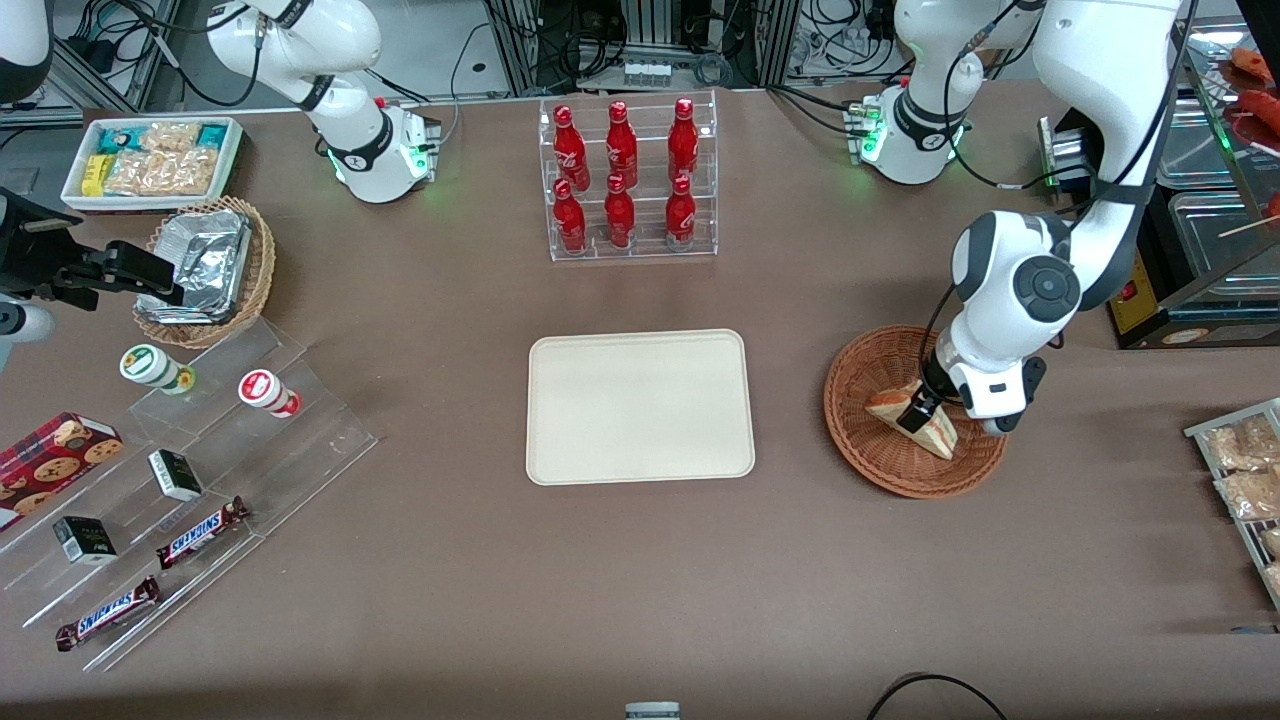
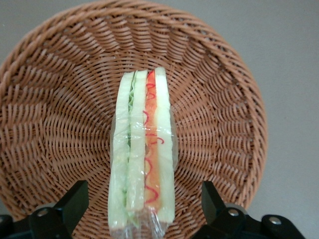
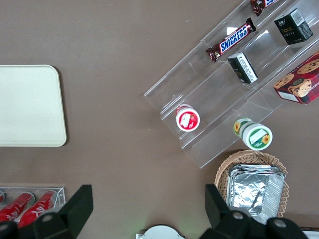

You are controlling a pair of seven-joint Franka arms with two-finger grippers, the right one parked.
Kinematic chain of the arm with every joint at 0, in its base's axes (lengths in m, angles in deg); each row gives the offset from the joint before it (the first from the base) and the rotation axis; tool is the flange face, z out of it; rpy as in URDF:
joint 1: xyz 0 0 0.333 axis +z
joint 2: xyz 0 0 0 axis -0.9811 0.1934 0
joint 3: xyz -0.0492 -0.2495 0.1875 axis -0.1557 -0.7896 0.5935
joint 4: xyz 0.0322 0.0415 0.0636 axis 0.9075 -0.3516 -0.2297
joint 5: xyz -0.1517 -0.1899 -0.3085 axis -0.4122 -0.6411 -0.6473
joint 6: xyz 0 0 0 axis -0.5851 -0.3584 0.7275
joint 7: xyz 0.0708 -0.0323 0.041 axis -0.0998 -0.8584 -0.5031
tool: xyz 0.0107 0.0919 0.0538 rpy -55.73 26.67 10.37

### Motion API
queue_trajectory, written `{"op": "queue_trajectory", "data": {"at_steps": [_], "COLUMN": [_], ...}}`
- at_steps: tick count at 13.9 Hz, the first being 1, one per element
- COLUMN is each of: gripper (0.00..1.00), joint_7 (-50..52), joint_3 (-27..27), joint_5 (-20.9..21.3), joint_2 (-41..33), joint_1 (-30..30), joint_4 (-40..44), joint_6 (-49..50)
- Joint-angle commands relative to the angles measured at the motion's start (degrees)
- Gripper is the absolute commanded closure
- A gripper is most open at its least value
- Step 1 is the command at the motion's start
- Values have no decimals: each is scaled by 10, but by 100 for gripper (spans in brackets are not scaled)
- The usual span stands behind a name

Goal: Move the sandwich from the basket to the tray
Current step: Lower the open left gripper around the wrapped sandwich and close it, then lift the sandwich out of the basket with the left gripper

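Note:
The sandwich (image 1: pixel 940 435) (image 2: pixel 144 149), a plastic-wrapped wedge with pale bread and red and green filling, stands on edge in the reddish-brown woven basket (image 1: pixel 850 440) (image 2: pixel 60 99) toward the working arm's end of the table. My left gripper (image 1: pixel 915 415) (image 2: pixel 142 199) is down in the basket and open. Its black fingers (image 2: pixel 75 199) straddle the sandwich's wide end, with a gap on each side. The cream tray (image 1: pixel 640 405) (image 3: pixel 25 104) lies flat and bare at the table's middle, beside the basket toward the parked arm.
A clear rack of red bottles (image 1: pixel 628 180) stands farther from the front camera than the tray. Toward the parked arm's end are a tan basket of foil containers (image 1: pixel 205 265), a white snack box (image 1: pixel 150 160) and acrylic steps with candy (image 1: pixel 190 480). Snack packets (image 1: pixel 1245 470) lie at the working arm's end.

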Motion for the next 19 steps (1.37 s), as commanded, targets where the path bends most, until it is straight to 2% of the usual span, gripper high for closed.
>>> {"op": "queue_trajectory", "data": {"at_steps": [1, 2, 4, 5, 8, 12, 16, 19], "gripper": [2, 26, 93, 100, 100, 100, 100, 100], "joint_7": [17, 17, 14, 13, 12, 4, 3, -4], "joint_3": [0, 0, 1, 1, 1, -14, -74, -83], "joint_5": [7, 8, 8, 9, 11, 28, 29, 29], "joint_2": [13, 15, 13, 8, -25, -70, -31, 19], "joint_1": [1, 1, 2, 2, 1, 0, -20, -97], "joint_4": [-1, 0, 2, 3, 11, 96, 270, 330], "joint_6": [-22, -22, -21, -16, 27, 194, 326, 336]}}
